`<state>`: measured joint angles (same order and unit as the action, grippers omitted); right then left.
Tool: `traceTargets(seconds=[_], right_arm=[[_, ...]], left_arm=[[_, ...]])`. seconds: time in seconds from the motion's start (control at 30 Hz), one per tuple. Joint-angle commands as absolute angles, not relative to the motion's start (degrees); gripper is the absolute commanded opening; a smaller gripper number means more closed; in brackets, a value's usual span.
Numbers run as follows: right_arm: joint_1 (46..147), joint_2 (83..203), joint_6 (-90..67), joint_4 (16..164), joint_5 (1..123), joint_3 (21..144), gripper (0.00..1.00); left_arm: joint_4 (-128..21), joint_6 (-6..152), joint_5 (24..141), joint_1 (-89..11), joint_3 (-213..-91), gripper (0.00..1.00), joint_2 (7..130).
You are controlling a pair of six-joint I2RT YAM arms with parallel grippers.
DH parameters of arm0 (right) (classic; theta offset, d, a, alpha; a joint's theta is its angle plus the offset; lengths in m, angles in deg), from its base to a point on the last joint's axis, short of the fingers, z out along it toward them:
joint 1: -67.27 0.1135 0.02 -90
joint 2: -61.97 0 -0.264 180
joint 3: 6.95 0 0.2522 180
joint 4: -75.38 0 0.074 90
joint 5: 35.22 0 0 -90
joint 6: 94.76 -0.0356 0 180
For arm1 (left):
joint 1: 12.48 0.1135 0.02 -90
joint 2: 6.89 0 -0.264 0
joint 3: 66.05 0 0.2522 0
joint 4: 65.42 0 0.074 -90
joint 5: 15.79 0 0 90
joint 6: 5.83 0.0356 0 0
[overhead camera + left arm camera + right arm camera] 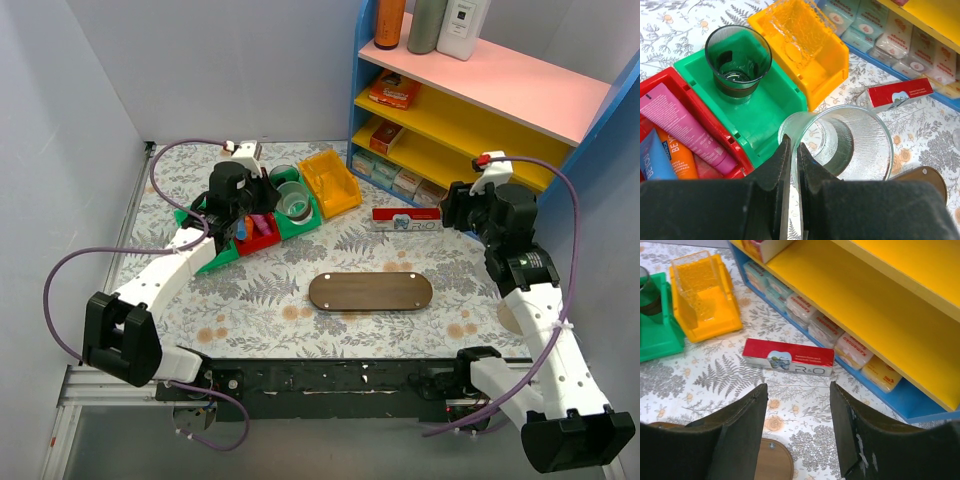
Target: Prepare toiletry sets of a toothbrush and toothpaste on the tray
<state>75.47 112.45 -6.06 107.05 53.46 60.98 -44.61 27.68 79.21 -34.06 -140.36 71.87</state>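
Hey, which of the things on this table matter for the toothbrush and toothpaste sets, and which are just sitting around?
For the job: wooden tray; pink toothpaste tube; blue toothpaste tube; red R&O box, possibly toothpaste.
Lying about: dark green cup; yellow bin; shelf packets; clear glass in the left end effector.

Matt wooden tray point(370, 292); glossy plastic green bin point(774, 106)
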Motion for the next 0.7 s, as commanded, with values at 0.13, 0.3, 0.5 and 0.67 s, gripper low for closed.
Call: traceTargets(seconds=[0.13, 0.3, 0.5, 0.67], right_arm=[[91.22, 118.48, -8.54, 109.18, 45.74, 69.38, 0.60], [100.13, 126.28, -10.90, 110.14, 43.71, 74.03, 0.59], [109.27, 134.46, -12.93, 112.25, 41.17, 81.86, 0.58], [114.02, 139.31, -15.65, 113.92, 40.46, 86.51, 0.57]], left_arm=[[-48.85, 30.29, 83.88, -37.09, -142.21, 0.00, 68.08], [-47.97, 32.14, 83.18, -40.95, -142.65, 0.00, 68.79], [-46.65, 34.24, 83.70, -44.56, -143.53, 0.00, 70.54], [-45.24, 36.19, 83.62, -46.49, -144.23, 0.00, 70.72]])
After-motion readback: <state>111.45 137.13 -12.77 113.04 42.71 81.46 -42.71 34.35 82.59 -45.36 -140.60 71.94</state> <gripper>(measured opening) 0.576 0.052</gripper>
